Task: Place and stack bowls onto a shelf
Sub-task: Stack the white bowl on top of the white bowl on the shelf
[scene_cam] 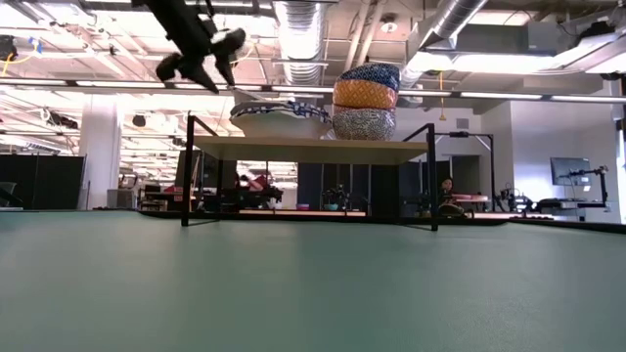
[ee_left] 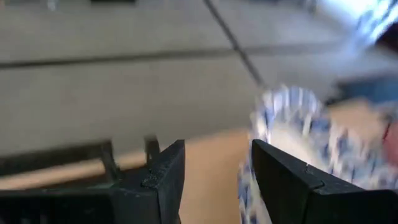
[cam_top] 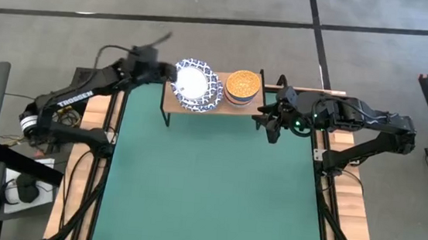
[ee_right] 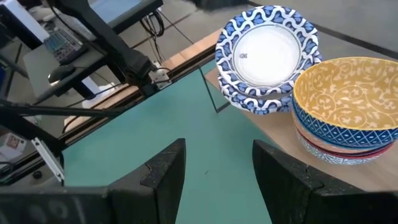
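A: We have the left gripper (cam_top: 165, 71) just beside the stack of white bowls with blue lattice rims (cam_top: 196, 86), at the left end of the shelf (cam_top: 234, 107). Its jaws stand apart with nothing between them, and the rim of the top bowl lies just past one finger (ee_left: 286, 180).

B: Then our step is the withdrawal. We judge it best to lift up and away from the rim before swinging aside, so a finger doesn't catch the lattice edge and drag the stack toward the shelf's side.

A: Agreed. The right gripper (cam_top: 269, 123) waits at the shelf's other end, also spread wide and empty.

B: How does our work look?

A: The wide bowls nest a little unevenly, the top one showing a plain white inside. Beside them we see a second, taller stack of smaller bowls (cam_top: 242, 87); the top one is yellow-orange inside with a blue patterned outside (ee_right: 348, 102). Both stacks sit on the wooden plank, and no bowls show on the green tabletop (cam_top: 215, 190).
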`<action>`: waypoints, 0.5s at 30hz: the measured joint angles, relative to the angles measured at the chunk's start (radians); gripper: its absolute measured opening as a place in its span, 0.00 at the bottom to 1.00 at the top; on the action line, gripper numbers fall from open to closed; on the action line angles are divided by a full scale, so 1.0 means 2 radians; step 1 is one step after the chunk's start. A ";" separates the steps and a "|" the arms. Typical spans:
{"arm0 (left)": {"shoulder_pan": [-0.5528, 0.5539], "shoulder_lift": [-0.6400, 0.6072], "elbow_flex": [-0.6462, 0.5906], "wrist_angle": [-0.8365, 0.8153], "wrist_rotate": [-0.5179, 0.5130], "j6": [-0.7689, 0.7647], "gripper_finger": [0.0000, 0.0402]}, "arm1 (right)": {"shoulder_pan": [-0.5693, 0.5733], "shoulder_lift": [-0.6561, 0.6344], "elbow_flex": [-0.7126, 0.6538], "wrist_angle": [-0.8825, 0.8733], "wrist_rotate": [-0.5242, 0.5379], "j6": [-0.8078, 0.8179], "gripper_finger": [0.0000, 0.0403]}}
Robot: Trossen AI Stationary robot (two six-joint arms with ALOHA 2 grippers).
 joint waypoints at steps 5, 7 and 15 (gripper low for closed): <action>-0.021 0.044 -0.001 -0.043 0.001 0.001 0.42 | -0.004 0.000 0.000 0.000 0.000 0.000 0.52; -0.024 0.054 -0.001 -0.049 0.003 0.001 0.42 | -0.004 0.000 0.000 0.000 0.000 0.000 0.52; -0.036 0.041 0.036 -0.056 0.005 0.032 0.42 | -0.004 0.000 0.000 -0.008 0.000 0.001 0.52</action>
